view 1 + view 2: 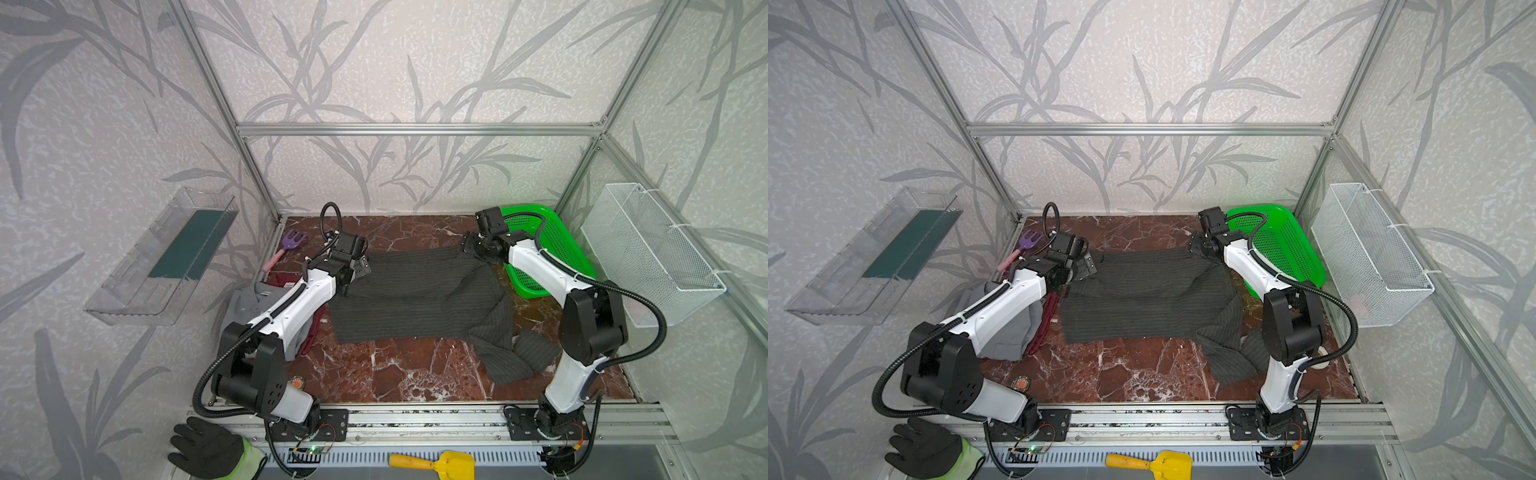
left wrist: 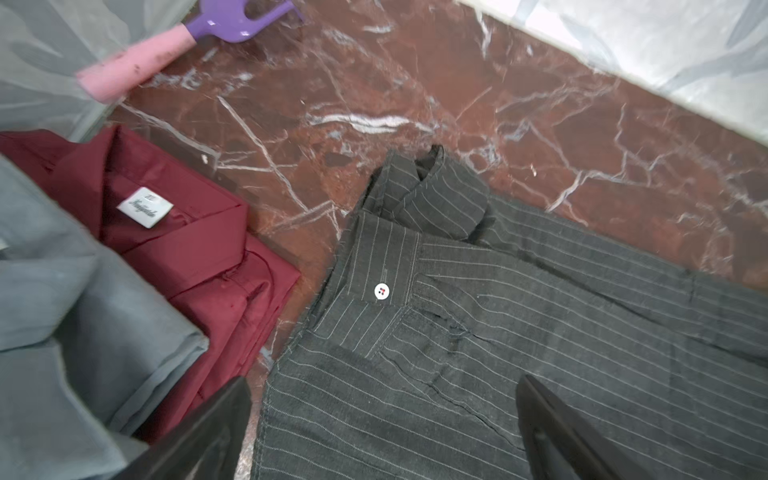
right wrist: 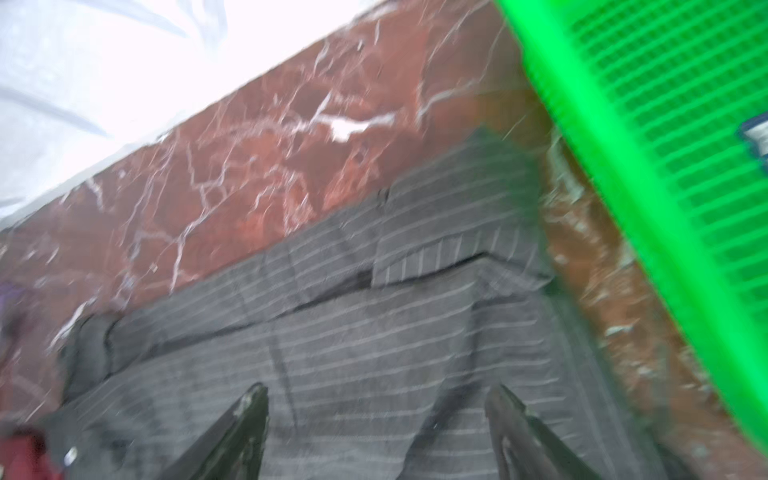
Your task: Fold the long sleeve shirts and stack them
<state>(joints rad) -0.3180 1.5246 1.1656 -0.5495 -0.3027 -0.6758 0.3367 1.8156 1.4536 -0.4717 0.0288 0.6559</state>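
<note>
A dark charcoal pinstriped shirt [image 1: 419,299] [image 1: 1142,299] lies spread across the middle of the marble table, with one sleeve bunched at the front right [image 1: 515,353]. To its left a mid-grey shirt [image 1: 249,303] [image 2: 62,332] lies on top of a dark red shirt [image 1: 1050,311] [image 2: 187,249], both partly hidden under my left arm. My left gripper [image 1: 361,266] [image 2: 382,382] hangs open over the pinstriped shirt's far left corner, close to a white button [image 2: 381,291]. My right gripper [image 1: 467,247] [image 3: 377,388] is open above the far right corner [image 3: 457,232]. Neither holds cloth.
A green basket [image 1: 544,249] stands at the back right, close to my right arm. A white wire basket [image 1: 648,253] hangs on the right wall and a clear tray [image 1: 166,257] on the left. A purple toy fork [image 1: 286,247] lies back left. A black glove [image 1: 208,449] and yellow shovel [image 1: 436,463] lie in front.
</note>
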